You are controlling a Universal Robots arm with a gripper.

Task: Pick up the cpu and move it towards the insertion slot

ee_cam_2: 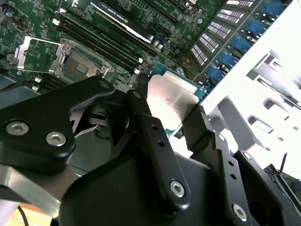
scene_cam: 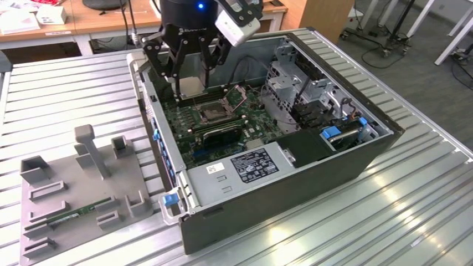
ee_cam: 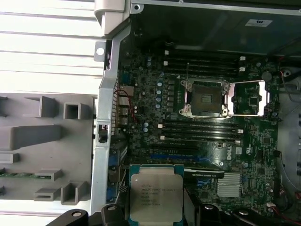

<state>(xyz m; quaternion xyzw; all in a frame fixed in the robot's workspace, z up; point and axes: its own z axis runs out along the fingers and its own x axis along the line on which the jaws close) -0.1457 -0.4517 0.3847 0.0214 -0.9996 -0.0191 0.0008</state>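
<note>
My gripper [scene_cam: 190,83] hangs over the open computer case, shut on the cpu [scene_cam: 190,88]. The cpu is a thin square chip with a silver-grey top, and in both wrist views it sits clamped between two black fingers [ee_cam_2: 146,123]. It is held in the air above the green motherboard [ee_cam: 141,141], clear of the board. The insertion slot [ee_cam: 207,98] is a dark square socket with its silver bracket lid [ee_cam: 249,98] swung open beside it. In the exterior view the slot [scene_cam: 214,113] lies a short way from the held chip, toward the front right, and nothing is in it.
Long black memory slots [ee_cam: 197,129] flank the socket. The case's metal walls [scene_cam: 159,138], a drive cage [scene_cam: 296,88] and a power supply [scene_cam: 247,166] ring the board. On the slatted table, at the exterior view's left, a grey fixture tray [scene_cam: 81,188] holds a green memory stick [scene_cam: 74,213].
</note>
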